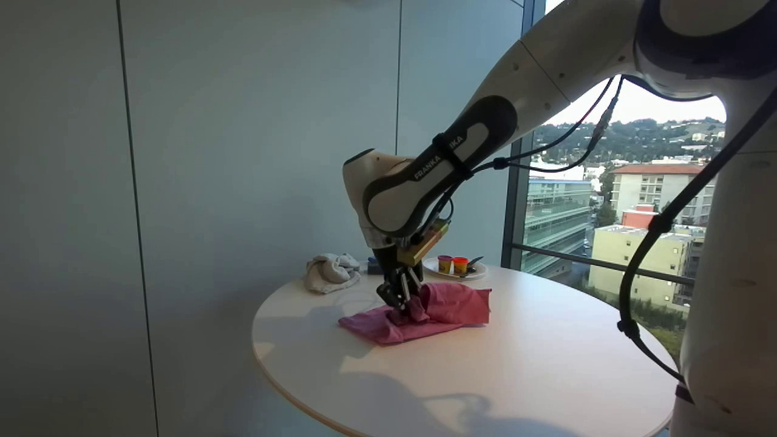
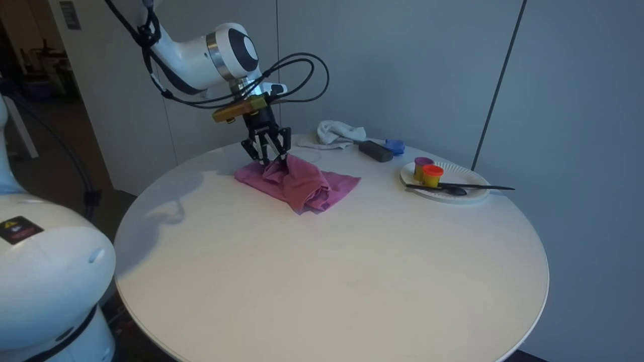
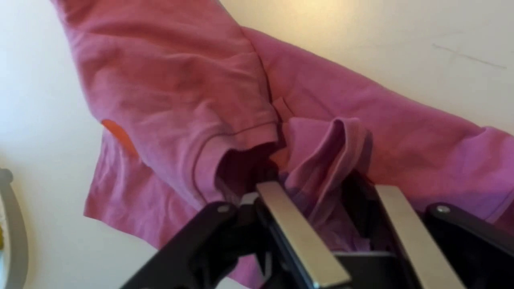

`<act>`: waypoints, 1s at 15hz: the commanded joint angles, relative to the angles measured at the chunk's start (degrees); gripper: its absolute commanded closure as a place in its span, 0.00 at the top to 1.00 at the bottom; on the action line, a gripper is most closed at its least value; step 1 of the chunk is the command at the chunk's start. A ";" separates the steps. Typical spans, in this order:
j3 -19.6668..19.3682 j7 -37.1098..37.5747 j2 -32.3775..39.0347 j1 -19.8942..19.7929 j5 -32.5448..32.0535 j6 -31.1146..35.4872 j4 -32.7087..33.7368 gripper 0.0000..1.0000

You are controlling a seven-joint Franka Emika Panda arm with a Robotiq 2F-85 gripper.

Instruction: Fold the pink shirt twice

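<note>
Pale wall panels point(image 1: 261, 152) stood behind a round white table point(image 2: 352, 281), and in an exterior view a window point(image 1: 515, 203) gave onto buildings point(image 1: 634, 249) and a green hillside point(image 1: 643, 133), partly blocked by the white arm point(image 1: 537, 73) and by a thick black cable point(image 1: 660, 224). Near the wall lay a crumpled grey-white cloth point(image 2: 339, 133), with a dark oblong object point(image 2: 376, 151) just beside it and a small blue object point(image 2: 395, 146) next to that; what these two were could not be made out. Farther along sat a white plate point(image 2: 463, 173) bearing a purple-lidded tub point(image 2: 423, 163) and an orange-lidded tub point(image 2: 432, 177) close together, along with a dark spoon point(image 2: 456, 191) and a longer dark utensil point(image 2: 480, 186) whose end stuck out past the rim. All of these lay apart from the pink shirt point(image 2: 307, 183), which was spread on the table beneath the gripper point(image 3: 313, 182), wrinkled and partly doubled over itself, an orange patch point(image 3: 120, 136) showing at the edge of the upper layer. Reaching down among its folds, the gripper's fingers point(image 3: 303, 237) stood apart, with a loose fold of the shirt rising between them. They covered part of the shirt in the wrist view, and in an exterior view the gripper screened some of the table between the grey-white cloth and the plate.
</note>
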 commanded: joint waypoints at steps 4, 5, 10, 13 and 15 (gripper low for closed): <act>1.95 12.12 -18.51 2.41 -1.16 -17.20 -3.81 0.99; 2.01 12.77 -21.85 2.55 2.03 -20.18 -4.83 1.00; -1.10 15.13 -26.39 0.53 15.16 -13.93 -10.39 1.00; -2.14 14.08 -26.21 -1.03 18.03 -10.36 -12.09 1.00; -0.96 8.59 -25.41 0.38 16.91 -10.16 -10.91 1.00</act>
